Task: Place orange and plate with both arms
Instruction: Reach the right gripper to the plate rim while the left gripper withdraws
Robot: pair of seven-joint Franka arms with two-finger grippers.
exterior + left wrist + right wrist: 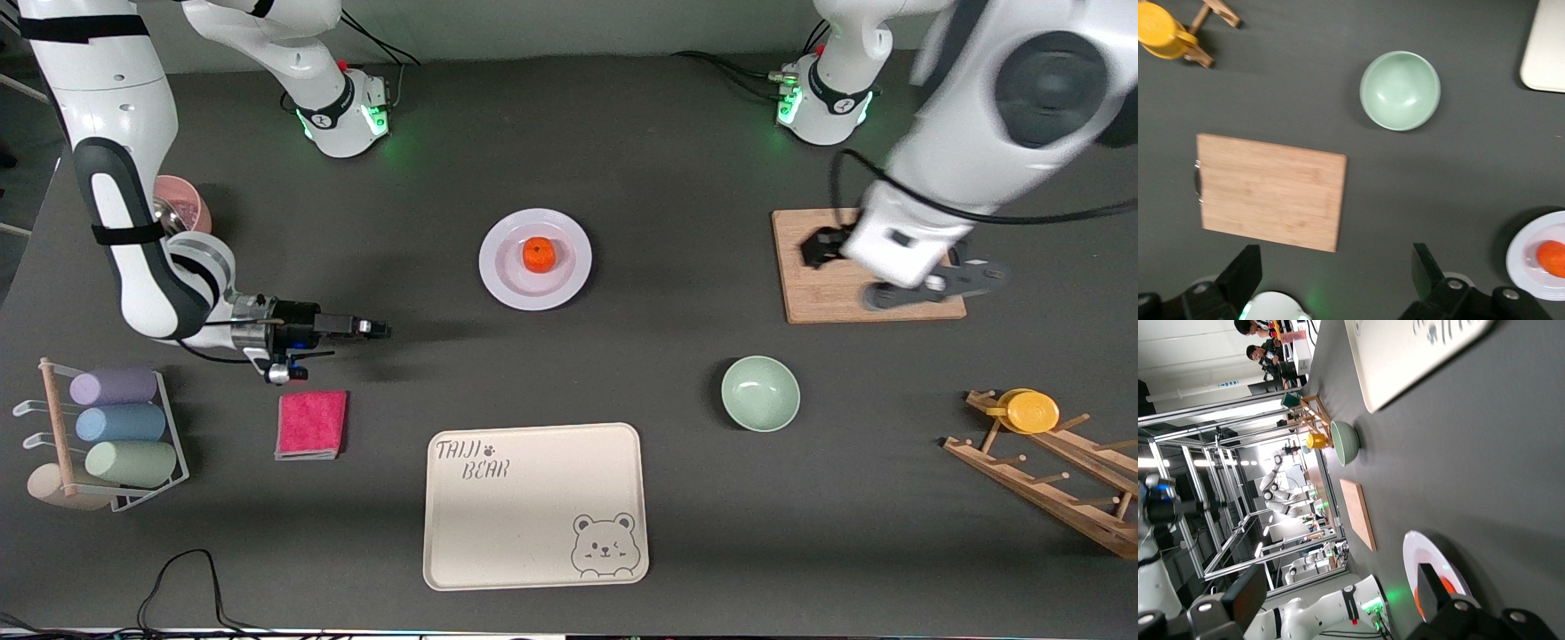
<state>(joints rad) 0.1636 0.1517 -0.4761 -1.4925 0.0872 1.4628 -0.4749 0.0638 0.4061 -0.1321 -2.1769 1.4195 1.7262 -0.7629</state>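
The orange (539, 254) lies in the middle of the pale plate (511, 284), which rests on the table midway between the two arm bases. My right gripper (380, 330) hangs low over bare table toward the right arm's end. It lies level, aimed at the table's middle, open and empty. In the right wrist view one finger of my right gripper (1338, 593) partly hides the plate and the orange (1447, 587). My left gripper (845, 271) hovers high over the wooden board (836, 298), open and empty. The left wrist view shows my left gripper (1335, 267), the plate (1528, 260) and the orange (1553, 258).
Nearer the camera are a mint bowl (760, 393), a cream bear tray (533, 507) and a pink cloth (311, 424). A cup rack (116, 427) and pink bowl (182, 204) are at the right arm's end. A wooden peg rack (1049, 462) with a yellow cup (1031, 411) is at the left arm's end.
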